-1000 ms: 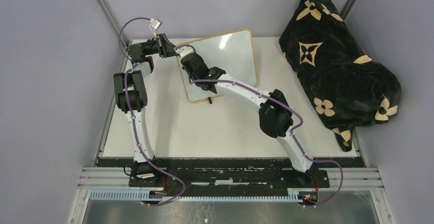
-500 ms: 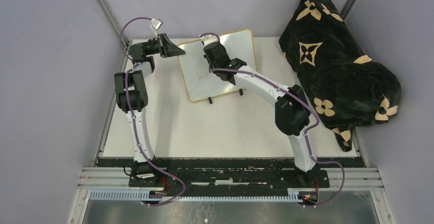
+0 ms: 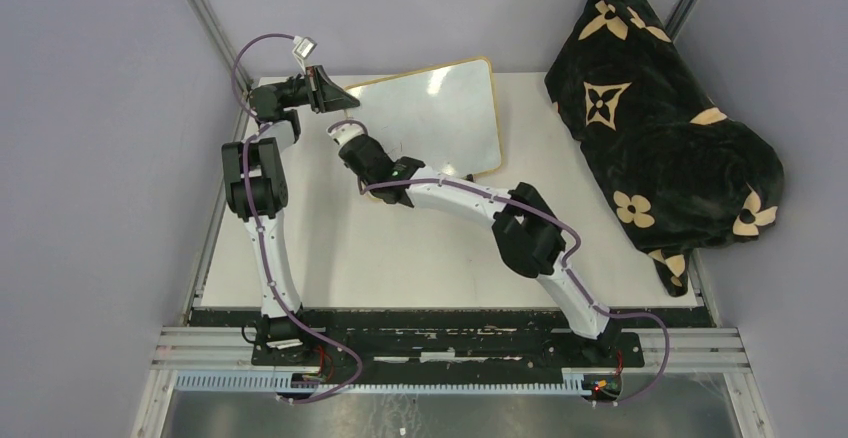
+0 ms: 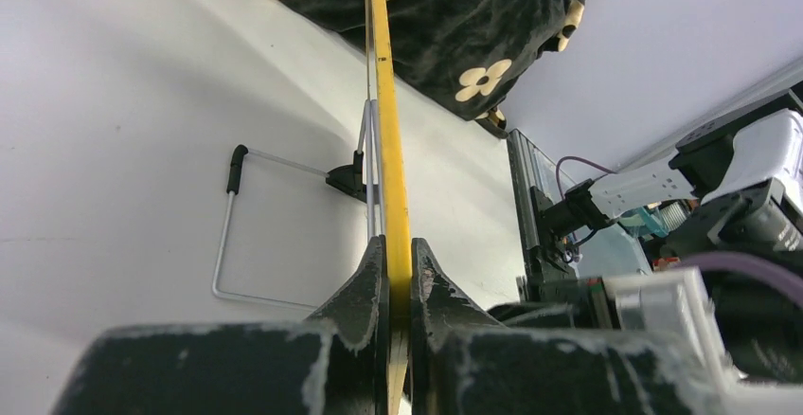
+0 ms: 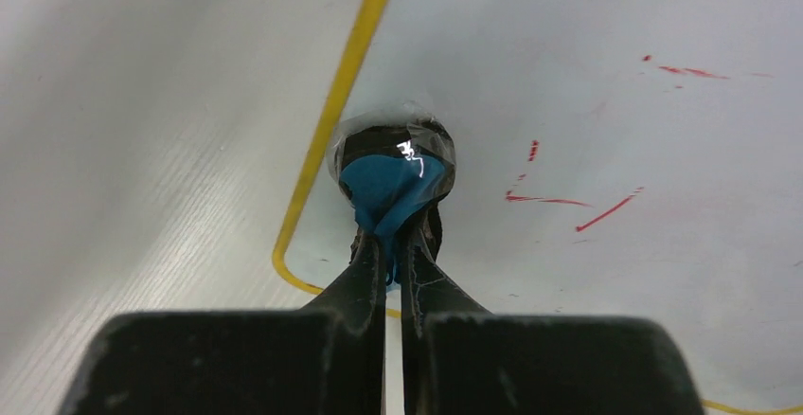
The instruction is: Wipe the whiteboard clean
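Note:
The whiteboard [image 3: 440, 118] with its thin yellow frame stands tilted on the table at the back. My left gripper [image 3: 335, 98] is shut on the frame's top left edge [image 4: 396, 197], which shows edge-on between the jaws. My right gripper [image 3: 345, 138] is shut on a blue eraser wad [image 5: 390, 188] wrapped in clear film. The wad presses on the board near its rounded lower left corner. Faint red marks [image 5: 559, 199] remain on the white surface to the wad's right.
A black blanket with tan flower patterns [image 3: 660, 128] lies heaped at the right of the table. The board's wire foot [image 4: 232, 235] rests on the white tabletop. Grey walls enclose the back and sides.
My right gripper has swept with the wad from the board's upper middle down and left to its lower left corner. The left gripper has held still on the frame.

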